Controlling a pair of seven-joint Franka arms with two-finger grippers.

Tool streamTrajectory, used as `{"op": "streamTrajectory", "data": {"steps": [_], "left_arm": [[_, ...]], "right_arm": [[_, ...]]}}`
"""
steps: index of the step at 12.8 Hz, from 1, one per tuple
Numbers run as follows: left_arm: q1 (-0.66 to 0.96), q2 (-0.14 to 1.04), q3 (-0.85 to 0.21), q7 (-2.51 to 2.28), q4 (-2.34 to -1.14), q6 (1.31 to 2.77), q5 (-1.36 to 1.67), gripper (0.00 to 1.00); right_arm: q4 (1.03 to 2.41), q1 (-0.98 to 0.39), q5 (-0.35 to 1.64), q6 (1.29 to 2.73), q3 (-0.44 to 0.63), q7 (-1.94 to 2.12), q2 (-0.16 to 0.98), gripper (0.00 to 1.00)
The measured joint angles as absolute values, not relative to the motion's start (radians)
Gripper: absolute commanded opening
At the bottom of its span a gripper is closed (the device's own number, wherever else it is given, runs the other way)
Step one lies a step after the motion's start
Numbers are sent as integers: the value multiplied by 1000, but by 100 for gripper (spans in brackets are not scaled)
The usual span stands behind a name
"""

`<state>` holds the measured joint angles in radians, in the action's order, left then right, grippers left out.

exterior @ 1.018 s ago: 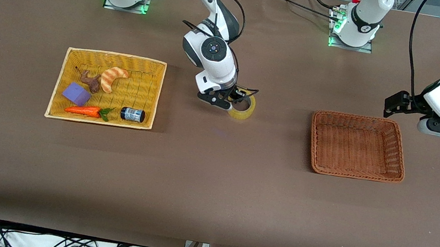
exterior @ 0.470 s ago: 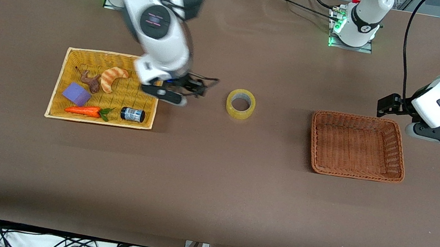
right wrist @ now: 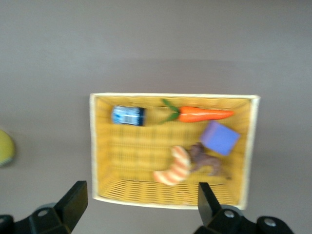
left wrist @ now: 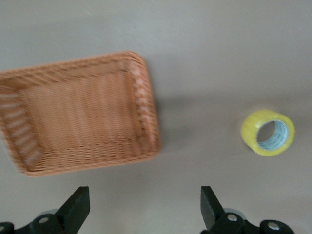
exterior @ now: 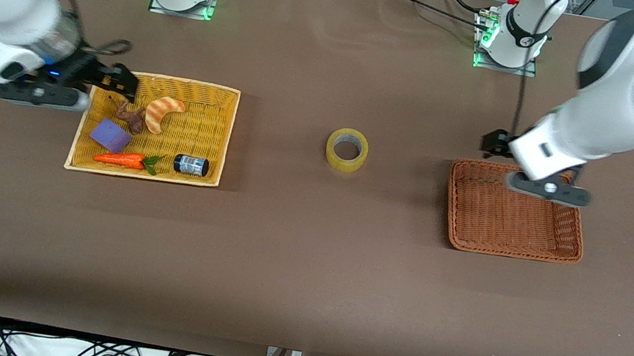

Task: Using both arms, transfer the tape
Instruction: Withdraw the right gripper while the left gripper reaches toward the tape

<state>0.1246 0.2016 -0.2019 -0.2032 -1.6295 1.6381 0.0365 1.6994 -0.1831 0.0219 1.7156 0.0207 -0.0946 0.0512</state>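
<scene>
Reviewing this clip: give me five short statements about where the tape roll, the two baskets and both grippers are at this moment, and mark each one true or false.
1. The translucent yellowish ring-shaped tape roll lies on the bare brown table, between the two baskets. True.
2. The right gripper is shut on the tape roll. False: it is open and empty, over the table beside the yellow wicker basket.
3. The orange-brown wicker basket holds nothing. True.
4. The left gripper hangs over the yellow basket. False: it is over the orange-brown basket, open and empty.
5. The small dark cylindrical jar stands on the table beside the tape roll. False: it lies in the yellow basket, beside the orange toy carrot.
</scene>
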Motion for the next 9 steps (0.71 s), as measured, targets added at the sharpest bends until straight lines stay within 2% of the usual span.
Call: {"op": "streamTrajectory", "data": {"steps": [4, 9], "left_arm": [[148, 358, -307, -254, -1639, 1793, 36, 100], [282, 513, -318, -255, -1725, 2066, 36, 100]], "right_arm": [[1705, -173, 23, 1691, 33, -43, 37, 100], [1706, -174, 23, 1691, 28, -43, 37, 100]]}}
